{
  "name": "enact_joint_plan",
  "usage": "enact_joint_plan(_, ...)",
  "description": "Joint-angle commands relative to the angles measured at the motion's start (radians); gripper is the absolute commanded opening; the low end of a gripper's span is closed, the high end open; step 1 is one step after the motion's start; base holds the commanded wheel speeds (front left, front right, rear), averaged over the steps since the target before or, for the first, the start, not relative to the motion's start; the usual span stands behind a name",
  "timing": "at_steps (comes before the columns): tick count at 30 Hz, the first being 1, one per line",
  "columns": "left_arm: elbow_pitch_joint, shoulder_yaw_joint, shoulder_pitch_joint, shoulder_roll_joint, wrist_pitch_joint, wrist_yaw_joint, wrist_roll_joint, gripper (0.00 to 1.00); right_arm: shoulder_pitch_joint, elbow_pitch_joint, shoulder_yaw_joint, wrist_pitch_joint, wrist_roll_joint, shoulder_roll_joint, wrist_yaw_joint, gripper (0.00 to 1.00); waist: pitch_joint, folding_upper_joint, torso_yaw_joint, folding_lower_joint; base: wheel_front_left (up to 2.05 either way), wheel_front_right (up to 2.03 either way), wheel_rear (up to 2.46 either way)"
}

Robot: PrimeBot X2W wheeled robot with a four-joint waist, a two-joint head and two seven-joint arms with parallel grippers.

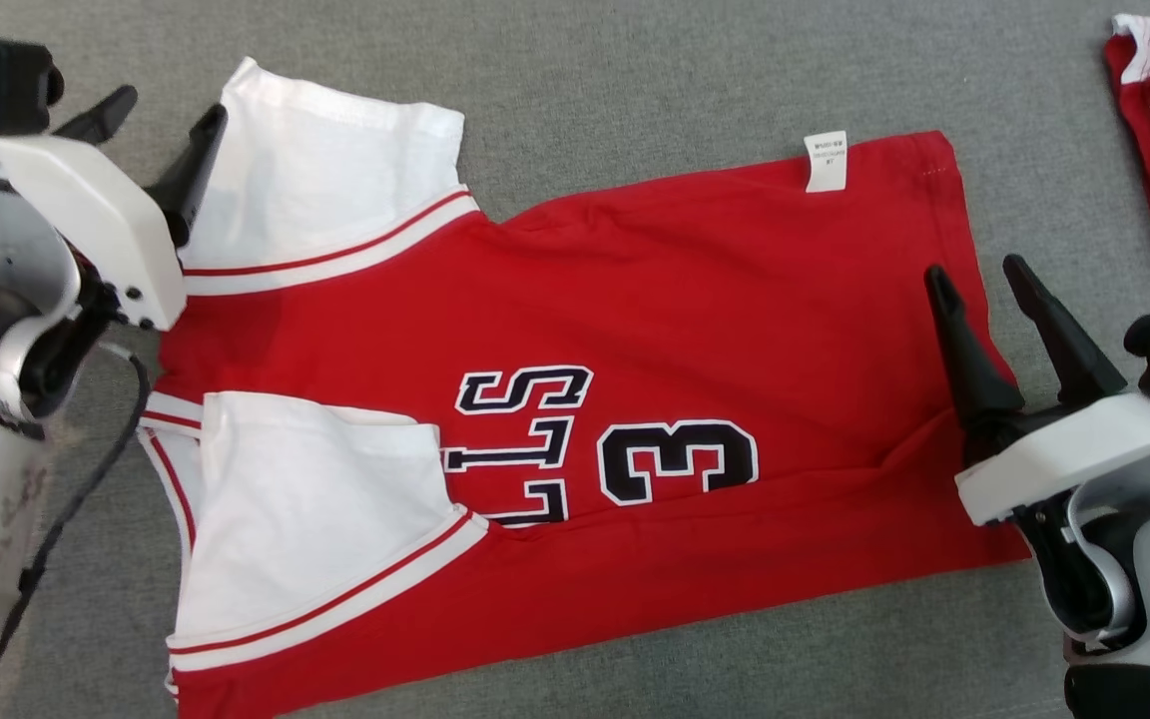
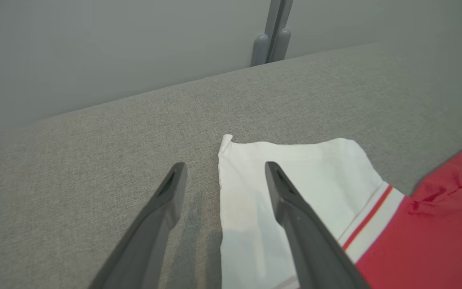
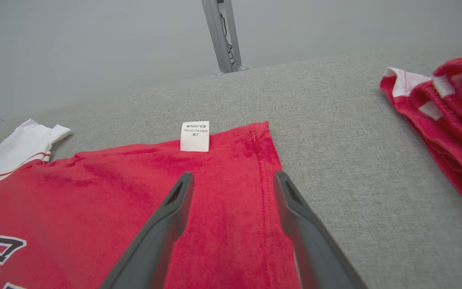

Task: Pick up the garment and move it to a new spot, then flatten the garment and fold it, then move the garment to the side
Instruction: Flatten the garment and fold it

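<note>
Underneath, grey fabric surface [image 1: 635,80] against pale wall [image 2: 94,48]; left hand [image 1: 171,105] and right hand [image 1: 974,270] open by the garment [image 1: 635,280].

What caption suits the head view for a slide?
Red jersey laid out, left end effector open beside a sleeve, right end effector open over its hem.

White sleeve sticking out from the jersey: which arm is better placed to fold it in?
Left, probably. The left end effector, open, is at the edge of the sleeve, one finger over its white cloth; the right end effector is over the far hem.
</note>
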Motion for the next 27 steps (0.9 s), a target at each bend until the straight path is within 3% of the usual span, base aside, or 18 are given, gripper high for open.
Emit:
enact_joint_plan(1, 0.011, -0.001, -0.030, 0.007, 0.011, -0.007, -0.003, 1.00, -0.023, 0.001, 0.004, -0.006, 0.006, -0.009, 0.000, 1.00, 0.045, 0.0000, -0.024, 0.0000, 0.00, 0.00, 0.00)
enact_joint_plan(8, 0.102, -0.008, -0.174, 0.025, 0.104, -0.028, -0.028, 1.00, -0.131, 0.024, 0.053, -0.024, 0.008, -0.032, 0.000, 1.00, 0.108, 0.0000, -0.058, 0.0000, 0.00, 0.00, 0.00)
enact_joint_plan(17, 0.170, -0.039, -0.219, 0.040, 0.191, -0.039, -0.042, 1.00, -0.193, 0.061, 0.085, -0.045, 0.018, -0.052, 0.000, 1.00, 0.108, 0.0000, -0.076, 0.0000, 0.00, 0.00, 0.00)
enact_joint_plan(27, 0.223, -0.064, -0.241, 0.059, 0.215, -0.016, -0.008, 1.00, -0.228, 0.073, 0.122, -0.048, 0.028, -0.055, 0.000, 1.00, 0.111, 0.0000, -0.107, 0.0000, 0.00, 0.00, 0.00)
